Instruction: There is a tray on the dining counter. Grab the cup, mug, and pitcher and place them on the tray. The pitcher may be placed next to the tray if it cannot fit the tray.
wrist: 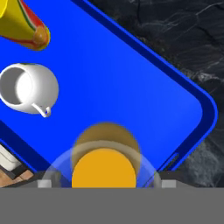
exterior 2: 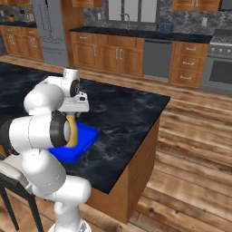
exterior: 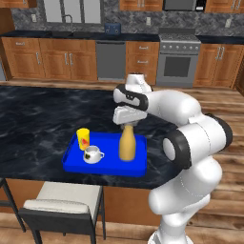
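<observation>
The bright blue tray [exterior: 110, 167] lies on the black marble dining counter [exterior: 38, 119] near its front edge. On it stand the yellow cup [exterior: 83, 138], the white mug [exterior: 93, 154] and the mustard-yellow pitcher [exterior: 127, 145], all upright. My gripper [exterior: 127, 124] hangs straight over the pitcher's neck. In the hand view the pitcher [wrist: 105, 162] sits between the fingertips [wrist: 43, 183] with a gap on each side, so my gripper [wrist: 105, 183] is open. The mug [wrist: 28, 89] and cup [wrist: 24, 22] sit further along the tray [wrist: 131, 87]. My arm partly hides the pitcher [exterior 2: 72, 131].
A grey-cushioned stool [exterior: 62, 205] stands at the counter's front edge below the tray. The counter top [exterior 2: 122, 118] ends at a corner to the right of the tray. Wooden cabinets and a stove [exterior: 178, 57] line the far wall.
</observation>
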Tool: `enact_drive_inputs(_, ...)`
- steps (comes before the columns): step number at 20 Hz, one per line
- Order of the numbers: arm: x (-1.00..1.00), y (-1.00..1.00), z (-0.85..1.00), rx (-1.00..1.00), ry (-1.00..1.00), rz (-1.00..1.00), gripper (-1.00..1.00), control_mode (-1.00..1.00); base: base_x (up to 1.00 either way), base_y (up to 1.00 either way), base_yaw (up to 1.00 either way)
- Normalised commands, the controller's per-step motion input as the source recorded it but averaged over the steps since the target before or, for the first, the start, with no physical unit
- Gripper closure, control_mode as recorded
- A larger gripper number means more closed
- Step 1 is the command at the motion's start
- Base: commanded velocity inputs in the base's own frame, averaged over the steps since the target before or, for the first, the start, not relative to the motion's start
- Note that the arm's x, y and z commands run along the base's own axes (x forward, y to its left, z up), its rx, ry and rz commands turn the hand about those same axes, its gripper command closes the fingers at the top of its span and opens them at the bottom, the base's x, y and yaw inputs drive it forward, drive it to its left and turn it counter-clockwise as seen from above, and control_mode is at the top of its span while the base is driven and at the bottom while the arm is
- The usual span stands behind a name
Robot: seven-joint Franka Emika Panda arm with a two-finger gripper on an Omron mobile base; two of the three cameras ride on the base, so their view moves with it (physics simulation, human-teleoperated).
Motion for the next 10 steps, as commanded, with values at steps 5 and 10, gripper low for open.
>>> enact_drive_inputs(5, 0.0, 0.0, 0.03, 0.0, 0.0, 0.0, -1.0, -1.0, 0.0, 0.0, 0.0)
enact_drive_inputs(10, -0.04, 0.0, 0.17, 0.0, -0.05, 0.0, -1.0, -1.0, 0.0, 0.0, 0.0)
